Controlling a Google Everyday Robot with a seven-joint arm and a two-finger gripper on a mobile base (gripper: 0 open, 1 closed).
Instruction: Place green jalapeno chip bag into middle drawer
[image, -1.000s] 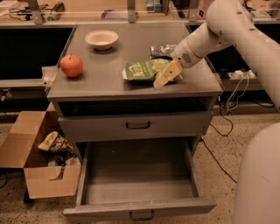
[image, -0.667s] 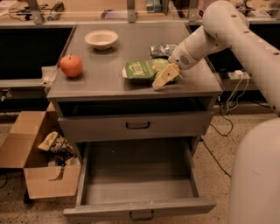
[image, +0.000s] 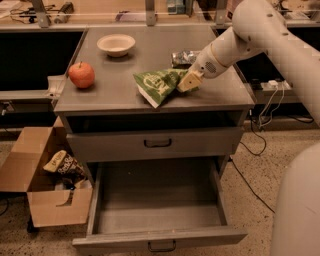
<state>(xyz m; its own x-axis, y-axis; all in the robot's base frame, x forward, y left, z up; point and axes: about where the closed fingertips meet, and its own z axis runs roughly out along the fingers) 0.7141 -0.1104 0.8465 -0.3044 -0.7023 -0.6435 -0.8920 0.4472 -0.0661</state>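
Observation:
The green jalapeno chip bag (image: 157, 84) is on the grey cabinet top (image: 115, 90) near its front edge. It is tilted, and its lower corner reaches the edge. My gripper (image: 188, 80) is at the bag's right end, closing on it. The middle drawer (image: 155, 202) is pulled out below, its long grey floor bare and its dark loop handle (image: 161, 246) at the front. The white arm comes in from the upper right.
A white bowl (image: 116, 44) and a red apple (image: 81, 75) sit on the left of the top. A silvery foil packet (image: 183, 58) lies behind the gripper. A shut drawer front (image: 150, 143) is above the open drawer. A cardboard box (image: 45, 190) with a snack bag (image: 62, 162) stands on the floor to the left.
The gripper has started closing on the green bag, which has shifted toward the front edge. The bag has gone from lying flat to tilted and bunched.

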